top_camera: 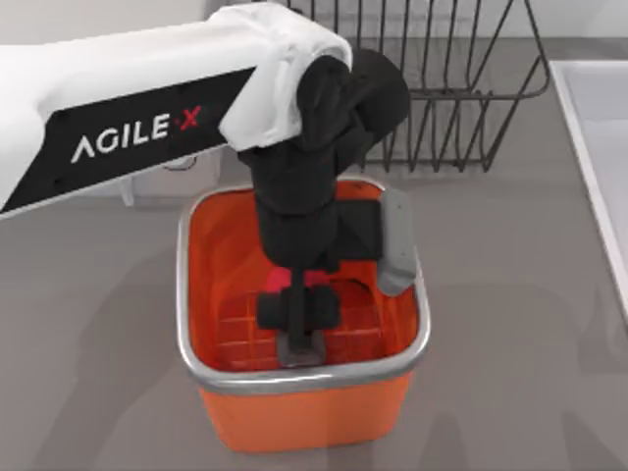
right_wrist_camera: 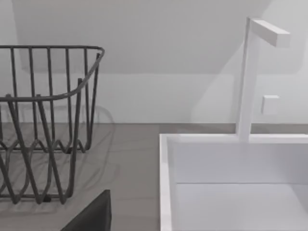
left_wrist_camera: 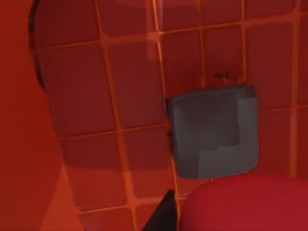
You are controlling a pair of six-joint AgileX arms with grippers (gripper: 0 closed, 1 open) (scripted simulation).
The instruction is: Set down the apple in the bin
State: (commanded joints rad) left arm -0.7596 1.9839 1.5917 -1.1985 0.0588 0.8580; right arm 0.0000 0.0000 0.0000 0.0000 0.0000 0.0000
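Observation:
The orange bin (top_camera: 304, 378) with its silver rim stands at the table's middle front. My left gripper (top_camera: 299, 319) reaches down inside it, low over the gridded floor. The red apple (top_camera: 283, 283) shows as a glossy patch between the black fingers, and the gripper is shut on it. In the left wrist view the apple (left_wrist_camera: 245, 204) bulges close to the camera, beside one dark fingertip (left_wrist_camera: 163, 216), above the bin floor (left_wrist_camera: 130, 96) and its grey centre square (left_wrist_camera: 211, 132). A dark part of my right gripper (right_wrist_camera: 91, 216) shows in the right wrist view.
A black wire dish rack (top_camera: 461, 88) stands behind the bin, also in the right wrist view (right_wrist_camera: 43, 125). A white sink (top_camera: 599, 147) runs along the right edge, with a white faucet (right_wrist_camera: 250, 77) over the sink basin (right_wrist_camera: 231, 183).

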